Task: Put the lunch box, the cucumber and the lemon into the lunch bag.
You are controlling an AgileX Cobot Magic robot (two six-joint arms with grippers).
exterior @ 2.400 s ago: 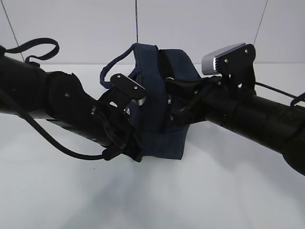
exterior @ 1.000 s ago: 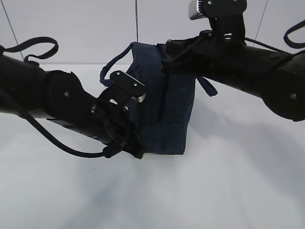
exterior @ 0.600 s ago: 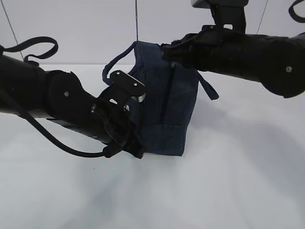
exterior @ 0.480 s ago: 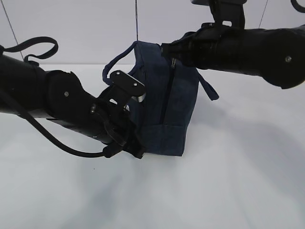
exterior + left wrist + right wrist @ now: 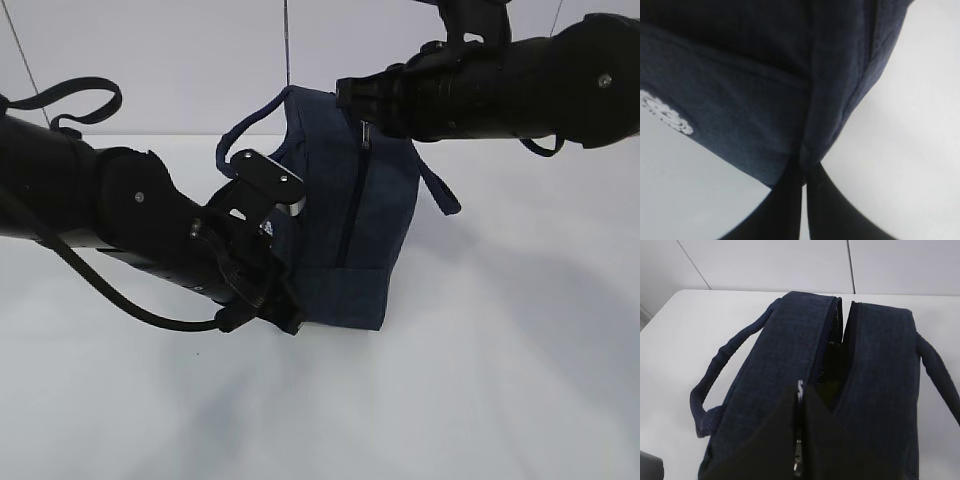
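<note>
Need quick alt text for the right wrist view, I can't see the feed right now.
The dark navy lunch bag fills the view from above, its top zipper partly open in a narrow gap at the far end. The right tool is shut on the zipper near the camera. One handle loops left over the white table.

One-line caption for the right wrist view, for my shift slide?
Right gripper pinches the zipper pull on the navy lunch bag, its top seam partly open.

Lunch bag (image 5: 345, 220) zipper slit (image 5: 840, 347) narrow — no gripper passage; table (image 5: 500, 380) open.
</note>
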